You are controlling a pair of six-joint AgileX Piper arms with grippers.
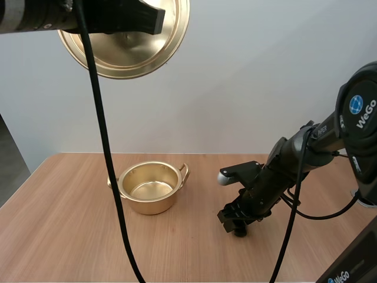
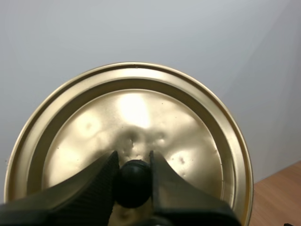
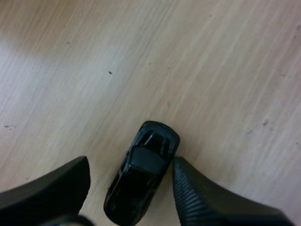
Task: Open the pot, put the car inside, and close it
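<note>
The gold lid hangs high above the table, tilted with its top face toward the arm. My left gripper is shut on the lid's black knob, the fingertips pinching it from both sides over the lid. The gold pot stands uncovered on the wooden table, nothing inside it. A small black toy car lies on the wood between the fingers of my right gripper. That gripper is open, low at the table to the right of the pot; one finger is close against the car's side.
The pot has two loop handles, one toward the right arm. Bare wood lies in front of the pot and to its left. A pale wall rises behind the table's far edge.
</note>
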